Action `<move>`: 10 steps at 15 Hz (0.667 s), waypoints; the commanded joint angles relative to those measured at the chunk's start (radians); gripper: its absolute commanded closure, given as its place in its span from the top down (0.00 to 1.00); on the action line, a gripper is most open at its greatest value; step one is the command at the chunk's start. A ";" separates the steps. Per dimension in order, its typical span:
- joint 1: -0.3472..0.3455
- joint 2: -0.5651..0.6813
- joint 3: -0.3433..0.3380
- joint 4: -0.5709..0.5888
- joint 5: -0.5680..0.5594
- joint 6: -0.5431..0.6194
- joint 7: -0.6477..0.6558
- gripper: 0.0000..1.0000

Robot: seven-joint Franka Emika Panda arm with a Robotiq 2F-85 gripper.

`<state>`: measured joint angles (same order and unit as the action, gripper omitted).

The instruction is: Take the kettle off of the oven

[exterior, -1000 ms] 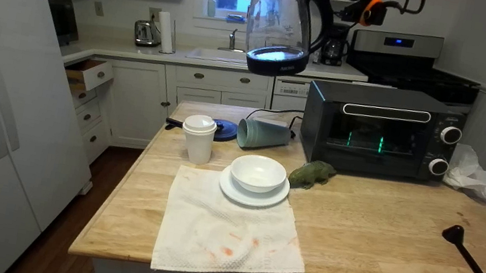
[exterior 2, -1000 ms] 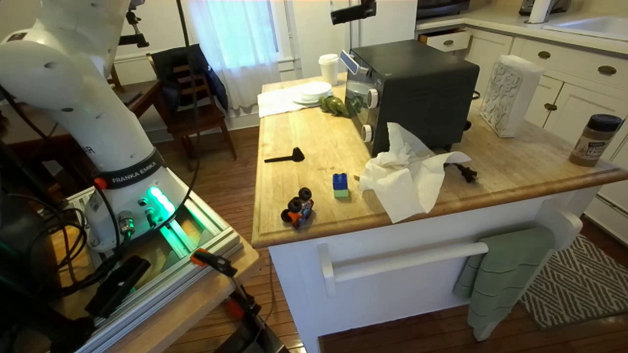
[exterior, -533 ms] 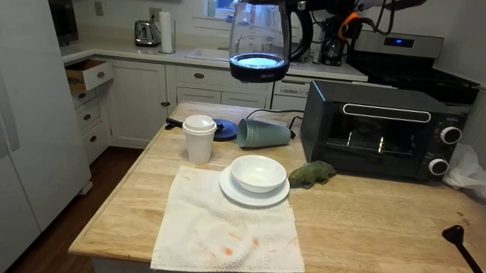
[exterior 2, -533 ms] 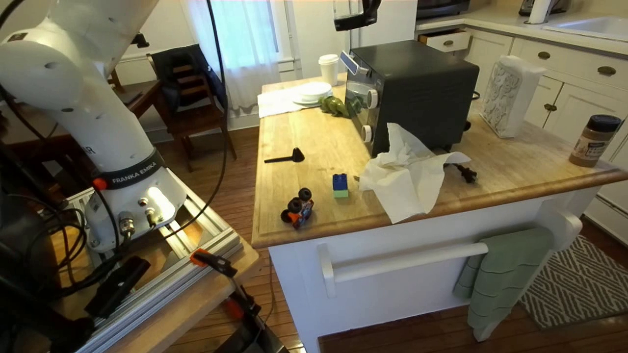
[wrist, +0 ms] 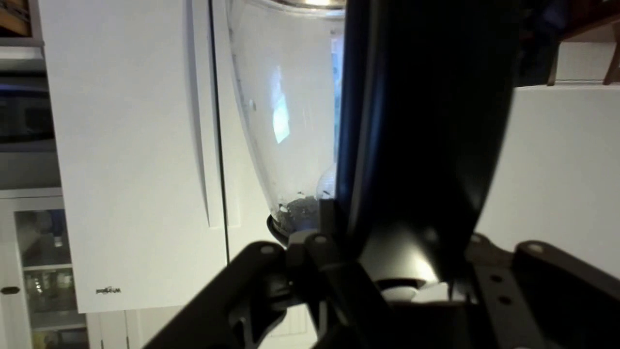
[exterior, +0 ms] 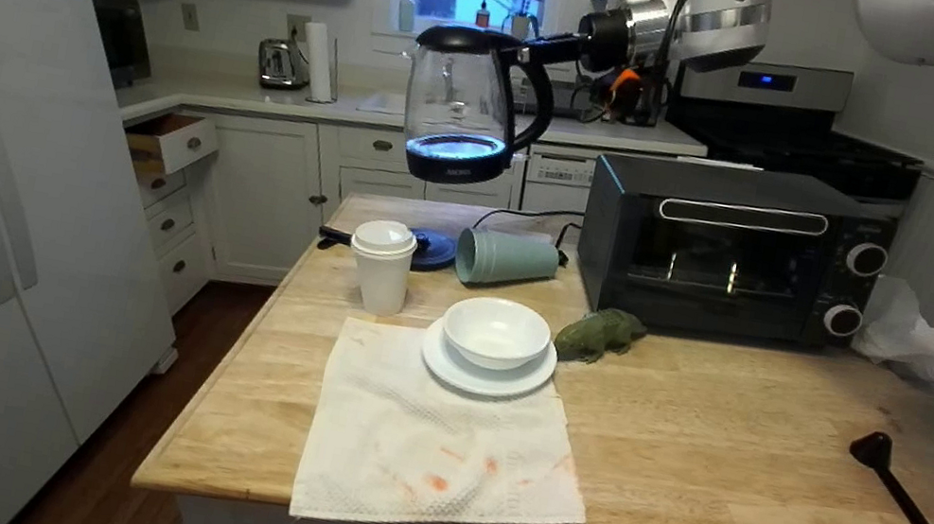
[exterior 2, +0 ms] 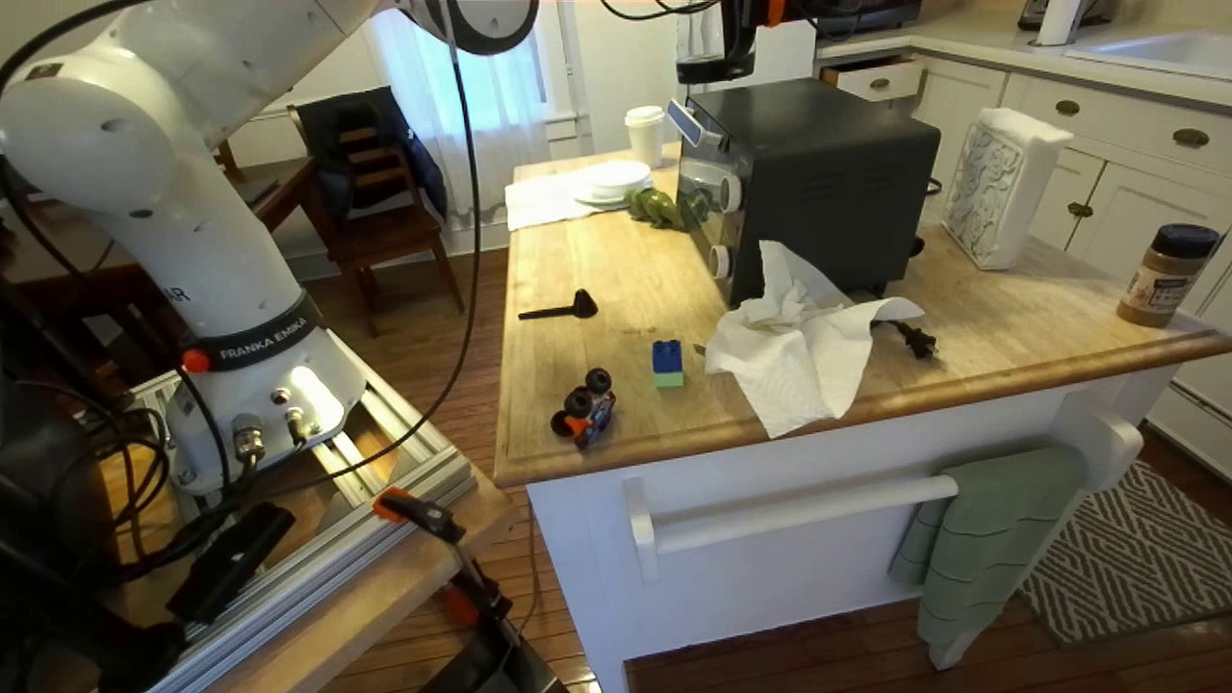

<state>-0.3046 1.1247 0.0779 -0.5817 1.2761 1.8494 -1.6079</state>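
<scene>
There's the kettle (exterior 2: 710, 67), cropped at twelve o'clock in an exterior view; down at six in the wrist view, the gripper (wrist: 402, 235) looks blurred, cropped too!

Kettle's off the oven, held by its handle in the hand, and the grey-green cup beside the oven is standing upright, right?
Not quite: the grey-green cup beside the oven is lying on its side, not standing upright, as an exterior view shows. The rest is right: the kettle is off the oven, held by its handle in the hand.
</scene>
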 commanded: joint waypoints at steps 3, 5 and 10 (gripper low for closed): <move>0.059 0.084 0.020 0.119 0.026 0.154 0.084 0.19; 0.082 0.093 0.010 0.122 0.014 0.205 0.107 0.19; 0.137 0.113 -0.039 0.127 -0.032 0.333 0.146 0.19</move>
<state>-0.1961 1.2028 0.0597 -0.5421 1.2642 2.1179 -1.5207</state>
